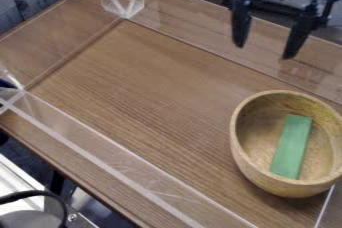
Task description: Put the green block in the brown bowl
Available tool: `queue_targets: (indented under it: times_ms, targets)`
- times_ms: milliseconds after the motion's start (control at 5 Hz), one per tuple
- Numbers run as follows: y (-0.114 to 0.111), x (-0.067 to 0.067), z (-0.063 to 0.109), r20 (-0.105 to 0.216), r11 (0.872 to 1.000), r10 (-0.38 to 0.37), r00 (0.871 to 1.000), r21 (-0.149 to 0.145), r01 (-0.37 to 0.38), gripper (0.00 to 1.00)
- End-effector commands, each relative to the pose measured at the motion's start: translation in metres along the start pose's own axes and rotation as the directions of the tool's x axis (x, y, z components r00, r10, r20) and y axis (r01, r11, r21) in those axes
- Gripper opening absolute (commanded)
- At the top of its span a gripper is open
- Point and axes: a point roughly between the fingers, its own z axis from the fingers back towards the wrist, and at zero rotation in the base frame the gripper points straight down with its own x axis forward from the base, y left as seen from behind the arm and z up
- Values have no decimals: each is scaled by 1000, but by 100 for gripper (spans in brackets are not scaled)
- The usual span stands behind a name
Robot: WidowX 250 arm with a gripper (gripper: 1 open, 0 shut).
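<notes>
Camera view, looking down at an angle on a brown wooden table [140,82] with visible grain; green block [291,147] lies inside the brown bowl [241,157], down in the hollow; its long side runs roughly up and down the view, leaning a little, the upper end tipped toward the right; block is plain bright green, narrow, straight-edged; bowl is light tan wood, round, thick-rimmed, standing at the lower right of the view, its right edge close to the picture's border.

Claw [270,34] is dark, at the upper right, above and beyond the bowl, well apart from it; its two fingers stand wide open, one to the left, one to the right, with nothing held between them; tabletop and a clear strip show through the gap; outlines somewhat blurred.

Clear plastic-looking strips [114,152] run along the near left side and across the far side of the table; a clear angular piece [123,0] sits at the far left corner; black cable [40,196] curves at the lower left, beside a pale rounded object [30,218], too cut off to name.
</notes>
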Motion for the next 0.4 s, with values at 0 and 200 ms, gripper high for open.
queue_targets:
  times_ms: [0, 200]
  targets:
    - [31, -4, 18, 84, 1000, 7, 996, -28, -5, 100]
    - [78, 2, 15, 98, 1000, 2, 995, -24, 0, 100]
